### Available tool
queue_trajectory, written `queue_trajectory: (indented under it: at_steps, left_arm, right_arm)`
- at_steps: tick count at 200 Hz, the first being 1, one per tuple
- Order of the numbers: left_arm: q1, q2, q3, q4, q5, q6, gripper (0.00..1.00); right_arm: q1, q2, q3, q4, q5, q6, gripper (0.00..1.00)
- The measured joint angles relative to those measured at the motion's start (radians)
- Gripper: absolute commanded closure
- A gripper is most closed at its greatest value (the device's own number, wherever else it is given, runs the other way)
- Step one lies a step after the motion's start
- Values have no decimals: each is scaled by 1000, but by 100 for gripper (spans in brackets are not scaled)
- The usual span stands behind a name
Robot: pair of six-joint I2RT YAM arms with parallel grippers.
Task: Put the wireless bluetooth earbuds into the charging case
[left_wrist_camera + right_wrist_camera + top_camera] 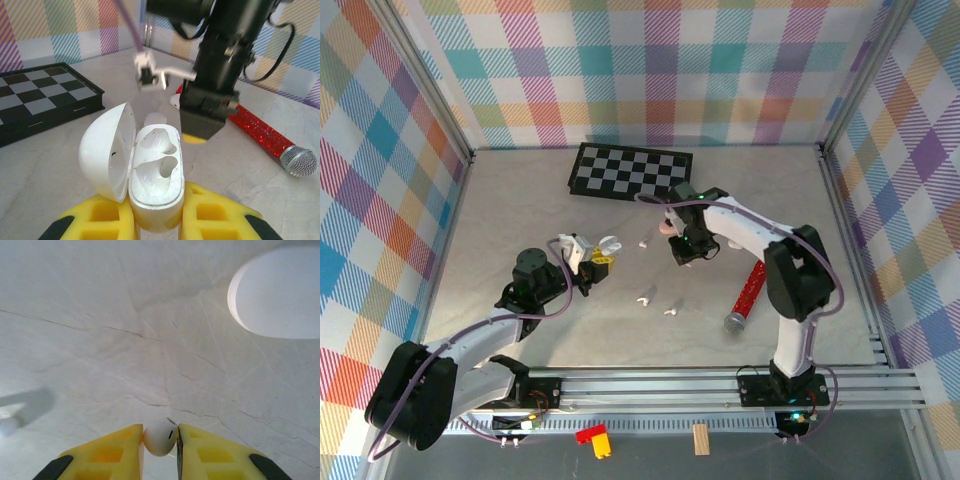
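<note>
My left gripper (157,206) is shut on an open white charging case (155,172), its lid (106,150) swung to the left and both sockets empty. From above, this gripper (592,262) and the case (610,243) sit left of centre. My right gripper (160,438) is shut on a white earbud (160,436), pinched between the yellow fingers just above the table. From above, the right gripper (682,252) hangs right of the case. Loose earbuds (642,299) lie on the table in front, one more (669,311) beside them.
A folded chessboard (630,172) lies at the back. A red glitter microphone (748,295) lies on the right. A pale rounded case (280,295) rests near the right gripper, and a small pink piece (665,226) sits beside it. Plaid walls enclose the table.
</note>
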Motion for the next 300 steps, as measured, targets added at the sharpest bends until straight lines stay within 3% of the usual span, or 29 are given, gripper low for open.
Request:
queue_trajectory:
  at_steps: [51,151,214,300]
  left_arm:
    - [-61,61,34,42,-42,4,100]
    - [-154,232,185,90,-144,39,100]
    - [-233,337,309,93,-180,53,100]
    - [-294,395,383,71,-246,73,100]
  right_arm:
    - [-45,-193,-82,144,-238,64,77]
    - [-143,-377,-171,430,-680,249,77]
    - [-164,-397,-183,505,-766,299,77]
    - [-164,-398,-183,509,-773,298,77]
